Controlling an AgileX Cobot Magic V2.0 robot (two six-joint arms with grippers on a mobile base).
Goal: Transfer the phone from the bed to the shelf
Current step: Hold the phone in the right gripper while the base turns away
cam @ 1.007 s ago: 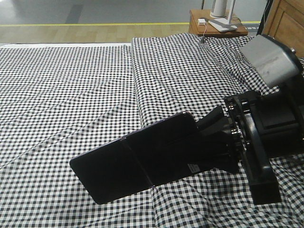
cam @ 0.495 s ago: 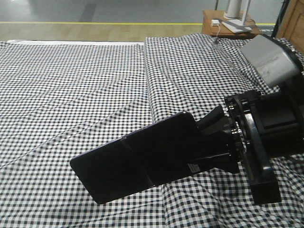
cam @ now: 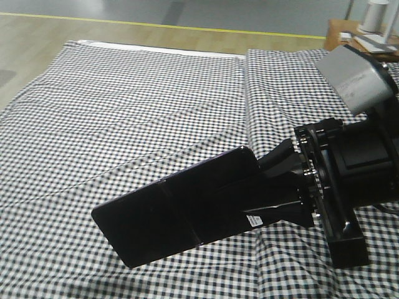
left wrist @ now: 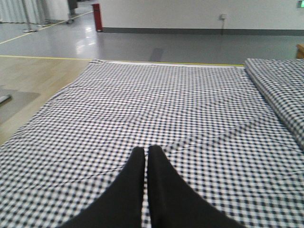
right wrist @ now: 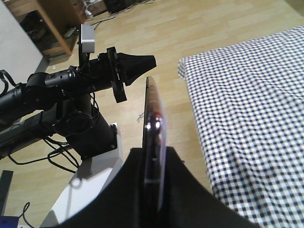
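One phone (cam: 162, 221) | right pincer (cam: 265, 187) clamps its end, clear of bed (cam: 124, 106) | left pincer (left wrist: 146, 153) pressed together

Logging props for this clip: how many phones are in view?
1. The phone is clamped in the right claw, held above the bed. Another could lie hidden behind them.

I hold the phone (cam: 181, 215) by one end in my right hand (cam: 277, 187), up off the bed (cam: 124, 118). It is a thin, glossy black slab with a crease across its middle and a small white sticker near the gripped end. Its free end juts out away from my hand. Edge-on from my wrist, its rim shines pinkish. The bed's black-and-white check cover lies wrinkled beneath, with long shallow creases.
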